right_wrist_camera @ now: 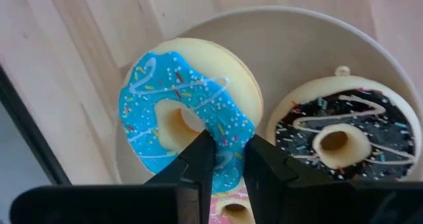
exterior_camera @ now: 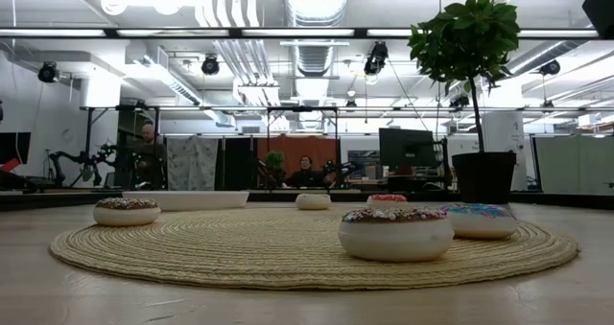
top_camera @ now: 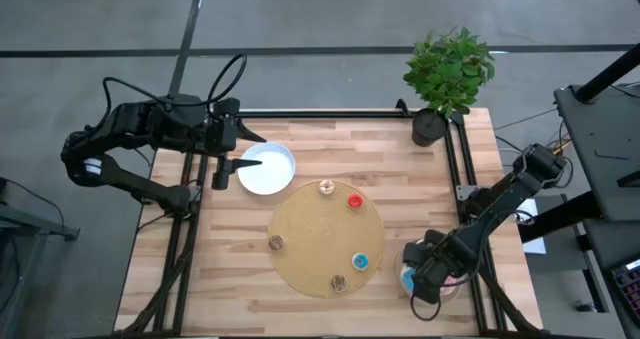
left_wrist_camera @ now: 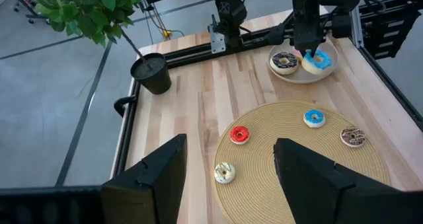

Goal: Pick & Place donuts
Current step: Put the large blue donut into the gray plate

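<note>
Left claw (left_wrist_camera: 228, 178) hangs open over the counter's (top_camera: 330, 139) left edge, beside a white plate (top_camera: 266, 169). On the round woven mat (top_camera: 315, 229) lie five small donuts: brown (top_camera: 276, 242), cream (top_camera: 326, 187), red (top_camera: 354, 201), another brown-iced one (top_camera: 339, 283) and blue (top_camera: 360, 262). Right claw (right_wrist_camera: 228, 159) is down in the beige plate (right_wrist_camera: 370, 59), pinching the rim of the large blue-iced donut (right_wrist_camera: 182, 112); a chocolate donut (right_wrist_camera: 344, 141) lies beside it.
</note>
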Action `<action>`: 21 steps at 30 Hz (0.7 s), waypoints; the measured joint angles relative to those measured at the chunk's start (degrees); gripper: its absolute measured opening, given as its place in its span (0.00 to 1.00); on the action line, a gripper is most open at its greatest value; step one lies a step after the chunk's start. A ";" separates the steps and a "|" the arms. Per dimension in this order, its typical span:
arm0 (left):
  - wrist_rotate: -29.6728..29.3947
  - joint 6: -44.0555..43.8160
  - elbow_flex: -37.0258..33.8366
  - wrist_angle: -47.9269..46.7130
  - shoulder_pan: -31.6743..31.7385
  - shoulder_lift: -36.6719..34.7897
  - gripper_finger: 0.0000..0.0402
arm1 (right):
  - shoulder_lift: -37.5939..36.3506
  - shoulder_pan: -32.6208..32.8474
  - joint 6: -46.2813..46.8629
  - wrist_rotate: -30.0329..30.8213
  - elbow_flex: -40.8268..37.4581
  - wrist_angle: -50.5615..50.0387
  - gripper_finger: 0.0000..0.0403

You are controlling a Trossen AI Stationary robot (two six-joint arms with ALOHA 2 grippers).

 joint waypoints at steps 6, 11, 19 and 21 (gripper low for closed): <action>0.00 -0.05 -0.01 0.01 0.00 0.00 0.50 | 0.00 0.00 -0.48 -0.01 0.00 0.94 0.17; 0.00 -0.05 0.00 0.01 0.00 0.00 0.50 | 0.00 0.00 -0.48 0.01 0.00 1.04 0.17; 0.00 -0.05 0.00 0.01 0.00 0.00 0.50 | 0.00 0.00 -0.27 0.01 -0.13 1.14 0.20; 0.00 -0.05 -0.02 0.03 0.00 0.00 0.50 | 0.00 0.00 -0.11 0.01 -0.16 1.16 0.21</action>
